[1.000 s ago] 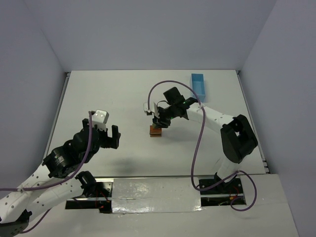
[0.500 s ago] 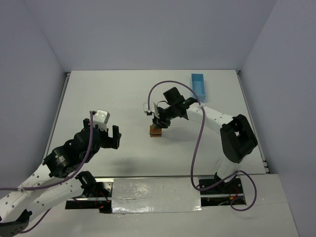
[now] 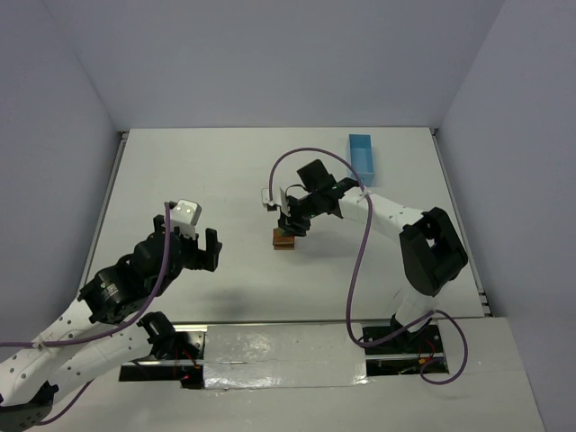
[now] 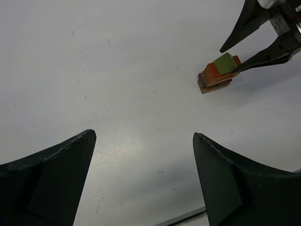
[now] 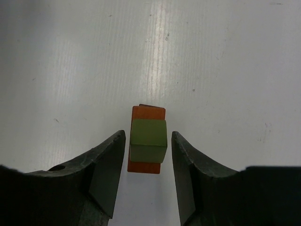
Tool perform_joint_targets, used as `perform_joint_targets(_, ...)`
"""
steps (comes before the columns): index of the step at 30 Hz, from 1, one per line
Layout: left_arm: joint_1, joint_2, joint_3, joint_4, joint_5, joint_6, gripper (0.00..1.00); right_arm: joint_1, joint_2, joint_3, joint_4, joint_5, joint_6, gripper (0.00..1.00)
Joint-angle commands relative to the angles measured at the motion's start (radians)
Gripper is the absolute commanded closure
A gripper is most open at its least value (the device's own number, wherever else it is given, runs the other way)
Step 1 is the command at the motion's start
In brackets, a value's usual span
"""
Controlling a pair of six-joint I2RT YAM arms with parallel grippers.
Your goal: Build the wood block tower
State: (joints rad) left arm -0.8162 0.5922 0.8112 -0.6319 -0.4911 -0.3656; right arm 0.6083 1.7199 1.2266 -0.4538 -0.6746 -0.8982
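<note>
Near the middle of the white surface [image 3: 225, 171], a little toward its right side, stands the wood block tower [image 3: 284, 238], a small stack that looks tiny from the overhead camera. The left wrist camera views it from the side and shows three layers: a brown block [image 4: 214, 87] at the bottom, an orange block [image 4: 209, 74] resting on it, and an olive-green piece [image 4: 225, 63] on top. The layers are not perfectly flush, and the orange block sticks out past the green piece at both ends. The right claw [image 3: 290, 227] reaches in to the tower's top at a slant from the right, with one dark finger on each side of the olive-green piece. In the right wrist view a thin gap shows between each finger and the green piece, so this claw is slightly spread around the top of the stack and pinches nothing. The left claw [image 4: 143, 135] hovers over the near left part of the surface, well apart from the tower. Its two dark fingers are spread wide with only bare surface between them, and they hold nothing. A light-blue tray [image 3: 362, 153] lies by the far right corner of the surface, well apart from the tower and from both claws.
</note>
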Motion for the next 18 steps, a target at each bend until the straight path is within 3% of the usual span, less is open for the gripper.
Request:
perform_joint_targets(1, 0.0, 0.001, -0.009, 0.037, 0.008, 0.017, 0.03, -0.004, 0.012, 0.007, 0.015, -0.028, -0.007, 0.48)
perform_joint_targets(7, 0.0, 0.0, -0.009, 0.035, 0.003, 0.017, 0.01, -0.005, -0.005, 0.001, 0.026, -0.026, 0.001, 0.45)
perform_joint_targets(8, -0.001, 0.0, -0.009, 0.037, 0.006, 0.016, 0.0, -0.005, -0.016, 0.001, 0.029, -0.028, 0.005, 0.19)
perform_joint_targets(9, -0.001, 0.0, -0.007, 0.037, 0.005, 0.016, 0.01, -0.005, -0.023, -0.001, 0.03, -0.031, 0.008, 0.01)
perform_joint_targets(14, 0.0, 0.0, -0.006, 0.031, -0.004, 0.011, 0.0, -0.008, -0.126, 0.004, 0.05, -0.051, 0.041, 0.0)
perform_joint_targets(17, 0.0, 0.003, -0.003, 0.026, -0.041, -0.016, 0.01, -0.01, -0.253, -0.027, 0.134, -0.019, 0.135, 0.0)
perform_joint_targets(18, 0.003, 0.012, 0.002, 0.018, -0.085, -0.032, 0.01, -0.01, -0.297, -0.067, 0.22, 0.006, 0.248, 0.0)
